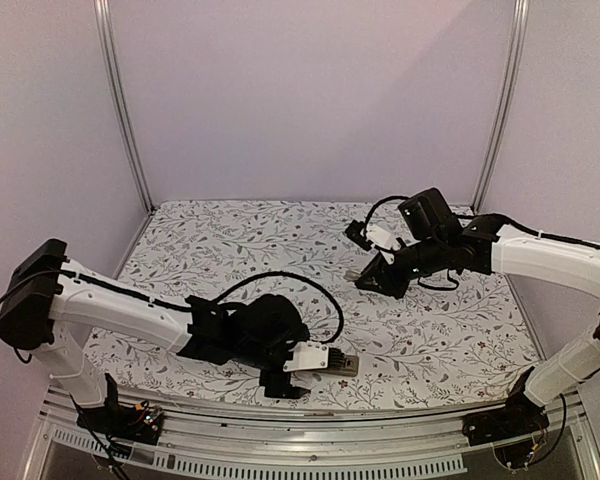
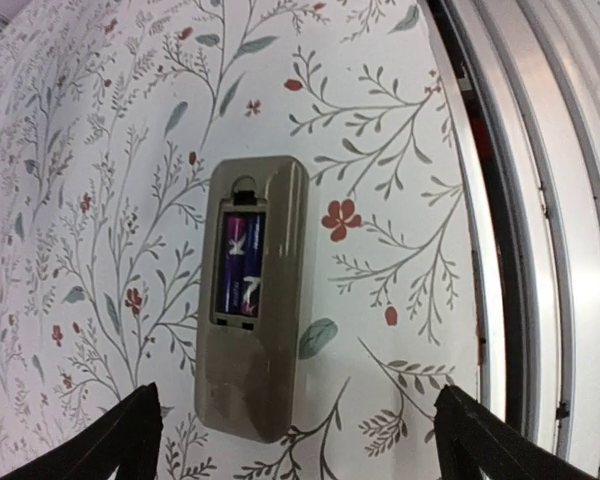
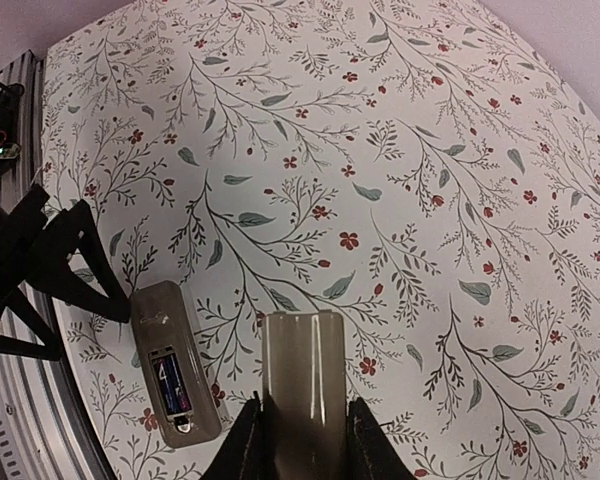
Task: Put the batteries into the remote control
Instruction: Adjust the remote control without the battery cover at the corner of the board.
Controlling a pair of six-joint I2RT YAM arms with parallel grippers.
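Resting inside one remote control (image 2: 245, 385) are two batteries (image 2: 240, 265), side by side.

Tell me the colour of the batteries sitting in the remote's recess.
The batteries look purple-blue with white markings; left wrist view shows them best.

remote (image 2: 248, 385): tan back up, flat | batteries (image 2: 240, 265): 2, in recess, side-by-side

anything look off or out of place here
Nothing is spilled or damaged. One thing stands out: the remote control lies back-up with its battery recess uncovered, so the batteries show. The cover is apart from it, pinched in the right gripper.
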